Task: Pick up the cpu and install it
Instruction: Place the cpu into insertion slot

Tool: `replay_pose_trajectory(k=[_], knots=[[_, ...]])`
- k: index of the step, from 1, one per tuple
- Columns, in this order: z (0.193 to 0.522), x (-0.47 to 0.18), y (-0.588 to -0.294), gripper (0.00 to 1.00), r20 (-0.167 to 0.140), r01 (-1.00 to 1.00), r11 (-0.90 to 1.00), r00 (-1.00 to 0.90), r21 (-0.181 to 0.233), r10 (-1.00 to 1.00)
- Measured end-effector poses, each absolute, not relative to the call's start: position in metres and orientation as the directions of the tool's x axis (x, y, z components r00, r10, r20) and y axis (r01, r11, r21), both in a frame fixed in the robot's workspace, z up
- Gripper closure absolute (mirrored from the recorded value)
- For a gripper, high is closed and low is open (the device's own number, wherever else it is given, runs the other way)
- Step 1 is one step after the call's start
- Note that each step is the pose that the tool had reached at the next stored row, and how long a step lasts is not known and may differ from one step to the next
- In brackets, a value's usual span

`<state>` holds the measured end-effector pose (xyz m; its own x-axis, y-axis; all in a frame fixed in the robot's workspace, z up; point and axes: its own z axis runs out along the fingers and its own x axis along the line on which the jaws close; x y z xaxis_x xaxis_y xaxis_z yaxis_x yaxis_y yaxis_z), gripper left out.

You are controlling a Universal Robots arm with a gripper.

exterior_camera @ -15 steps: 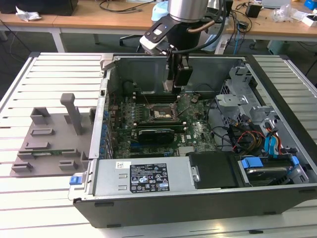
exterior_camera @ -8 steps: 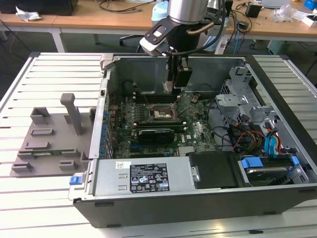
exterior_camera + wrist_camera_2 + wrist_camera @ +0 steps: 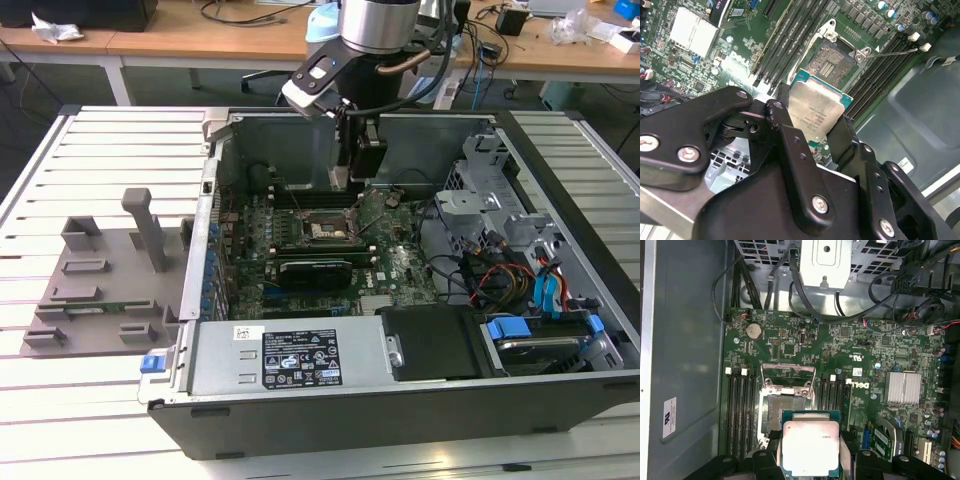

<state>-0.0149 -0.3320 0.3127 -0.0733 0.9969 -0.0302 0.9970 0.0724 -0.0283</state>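
Note:
The cpu, a flat square chip with a silvery top and a pale green rim, is clamped between the black fingers of my gripper. In the first wrist view the cpu hangs over the near part of the open socket, whose metal bracket is flipped up. In the exterior view my gripper hangs inside the open computer case, a little above and behind the socket on the green motherboard.
Memory slots flank the socket on both sides. A long black expansion card lies just in front of the socket. A drive cage and coloured cables fill the case's right side. A grey fixture sits on the slatted table to the left.

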Motion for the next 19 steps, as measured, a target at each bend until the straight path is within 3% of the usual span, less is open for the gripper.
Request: replay_pose_trajectory(k=[19], knots=[[0.294, -0.022, -0.322, 0.45, -0.032, 0.997, 0.072, -0.073, -0.029, 0.997]])
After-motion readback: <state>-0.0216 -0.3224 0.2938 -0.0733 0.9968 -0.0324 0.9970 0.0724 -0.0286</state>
